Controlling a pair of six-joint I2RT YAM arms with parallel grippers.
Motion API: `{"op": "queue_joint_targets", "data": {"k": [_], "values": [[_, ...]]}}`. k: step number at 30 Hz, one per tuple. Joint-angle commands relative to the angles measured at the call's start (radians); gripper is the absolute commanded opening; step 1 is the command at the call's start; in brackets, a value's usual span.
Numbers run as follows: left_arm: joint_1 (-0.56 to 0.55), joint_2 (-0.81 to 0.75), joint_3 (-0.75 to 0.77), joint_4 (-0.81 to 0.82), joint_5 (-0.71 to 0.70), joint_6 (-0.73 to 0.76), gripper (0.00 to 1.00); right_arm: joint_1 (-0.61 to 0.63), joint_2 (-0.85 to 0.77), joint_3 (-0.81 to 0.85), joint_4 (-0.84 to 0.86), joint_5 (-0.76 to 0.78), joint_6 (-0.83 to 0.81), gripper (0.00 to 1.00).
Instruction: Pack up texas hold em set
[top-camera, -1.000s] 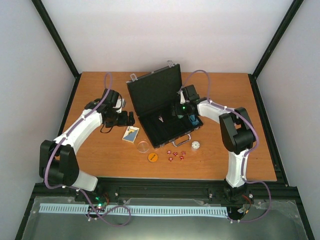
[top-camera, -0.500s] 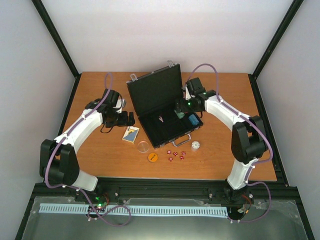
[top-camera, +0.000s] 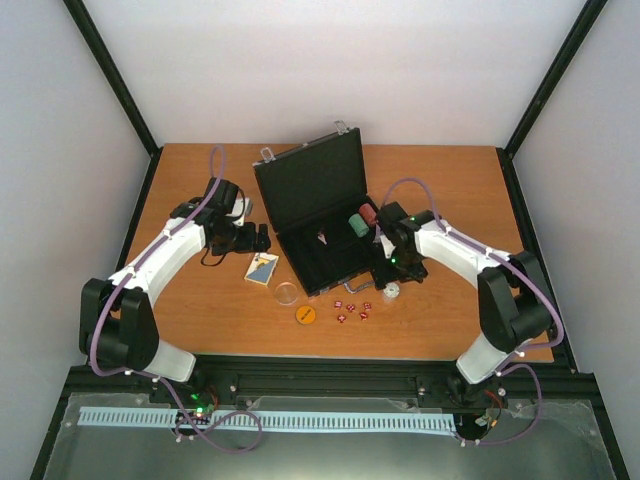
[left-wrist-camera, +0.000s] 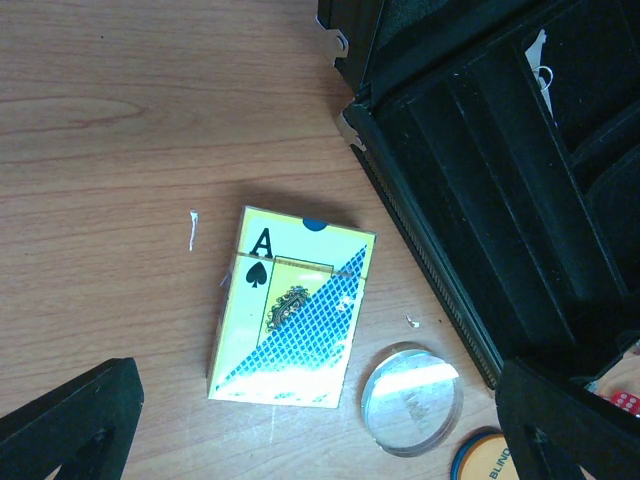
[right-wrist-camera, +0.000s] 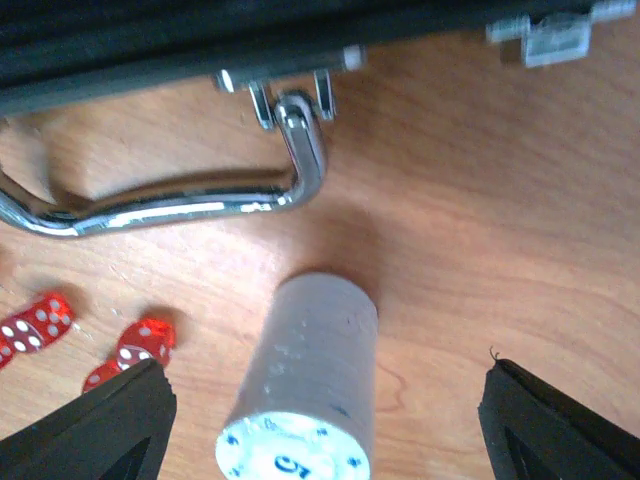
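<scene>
Now right gripper (top-camera: 397, 277) out of briefcase (top-camera: 318, 205), spread wide above white chip stack (right-wrist-camera: 305, 385).

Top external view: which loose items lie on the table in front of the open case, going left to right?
card box → clear disc → orange disc → red dice → white chip stack

We see bright even light from above, soft shadows, glare on the card box (left-wrist-camera: 290, 310) and clear disc (left-wrist-camera: 411, 399), our right wrist view slightly blurred, briefcase (left-wrist-camera: 500, 200) interior near black.
</scene>
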Motion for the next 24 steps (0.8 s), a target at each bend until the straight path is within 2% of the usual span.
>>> {"op": "queue_joint_targets", "data": {"k": [1,9,13,17,21,24], "values": [[-0.004,-0.003,0.016,0.007,0.007,0.005,1.00,0.003,-0.047,-0.050,-0.016,0.007,-0.001,0.83],[-0.003,-0.011,0.007,0.005,-0.002,0.000,1.00,0.003,-0.001,-0.041,0.000,-0.021,-0.010,0.71],[-0.004,-0.006,0.011,0.010,0.000,-0.004,1.00,0.003,0.019,-0.032,-0.003,-0.023,-0.015,0.57],[-0.004,0.002,0.015,0.010,-0.002,0.000,1.00,0.003,0.019,-0.025,-0.011,-0.034,-0.017,0.48],[-0.004,0.012,0.021,0.009,0.003,0.007,1.00,0.002,0.010,0.004,-0.042,-0.032,-0.007,0.31],[-0.003,0.017,0.026,0.006,0.002,0.014,1.00,0.003,-0.005,0.068,-0.092,-0.021,0.003,0.25]]}}
